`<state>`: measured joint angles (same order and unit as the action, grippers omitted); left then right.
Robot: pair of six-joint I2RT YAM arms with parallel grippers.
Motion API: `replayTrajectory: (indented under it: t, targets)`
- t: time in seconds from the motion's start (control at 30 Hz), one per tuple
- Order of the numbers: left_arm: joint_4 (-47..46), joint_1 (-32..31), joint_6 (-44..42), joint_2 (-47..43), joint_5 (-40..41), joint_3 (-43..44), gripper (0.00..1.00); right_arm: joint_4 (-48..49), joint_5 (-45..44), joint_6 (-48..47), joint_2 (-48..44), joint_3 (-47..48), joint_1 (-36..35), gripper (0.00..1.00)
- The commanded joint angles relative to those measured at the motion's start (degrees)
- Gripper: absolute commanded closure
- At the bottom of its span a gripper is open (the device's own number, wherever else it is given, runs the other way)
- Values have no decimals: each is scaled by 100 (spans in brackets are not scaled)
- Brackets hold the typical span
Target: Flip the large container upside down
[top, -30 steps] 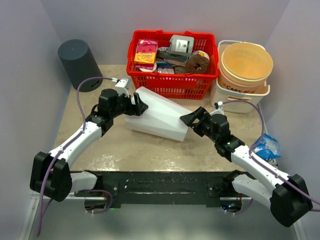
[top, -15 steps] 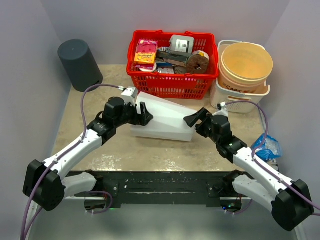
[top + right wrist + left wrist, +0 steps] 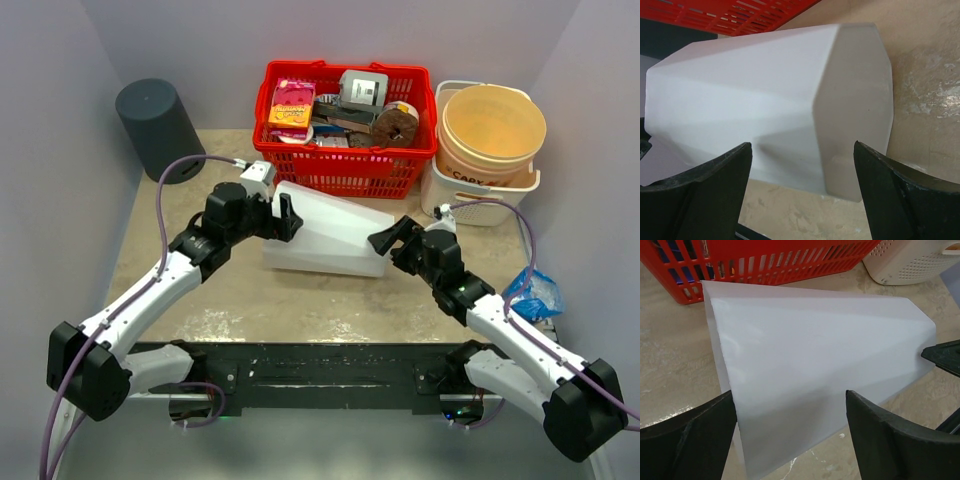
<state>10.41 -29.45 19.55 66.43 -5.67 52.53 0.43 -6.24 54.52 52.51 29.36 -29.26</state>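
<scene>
The large container (image 3: 330, 232) is a white, faceted, tapered bin lying on its side on the table, in front of the red basket. Its wide end points to my left gripper (image 3: 284, 218) and its narrow closed base to my right gripper (image 3: 386, 240). In the left wrist view the container (image 3: 815, 355) fills the frame, and the left gripper (image 3: 790, 395) is open with its jaws on either side of the wide end. In the right wrist view the base (image 3: 855, 95) shows, and the right gripper (image 3: 801, 145) is open just before it.
A red basket (image 3: 345, 170) full of packets stands right behind the container. A white perforated basket (image 3: 470, 190) holding a tan bucket (image 3: 493, 125) is at the back right. A dark grey cylinder (image 3: 158, 128) stands at the back left. A blue bag (image 3: 533, 295) lies at the right edge.
The left arm has swung to the right and pushed the container's wide end. The container has turned to lie more level across the table. The right gripper has barely moved.
</scene>
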Motion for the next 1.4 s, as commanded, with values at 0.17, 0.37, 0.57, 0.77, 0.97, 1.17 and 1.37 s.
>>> replayTrajectory:
  t: [0.17,0.37,0.57,0.77,0.97,1.17,1.37]
  targets:
    - [-118,-17,-294,221,286,284,15,160,44,-179,84,263,-19,14]
    - [-181,-8,-250,264,365,231,25,230,70,-223,136,280,-19,14]
    - [-207,-8,-180,134,400,20,29,300,123,-275,242,298,-19,14]
    - [-171,-8,-241,-200,444,-199,10,318,97,-302,321,307,-27,14]
    - [-215,18,-285,-561,383,-515,5,318,62,-337,374,307,-19,14]
    - [-479,45,-250,-737,154,-990,6,361,0,-390,286,289,-28,14]
    - [-856,54,-127,-746,101,-1324,16,599,26,-416,-65,87,-19,15]
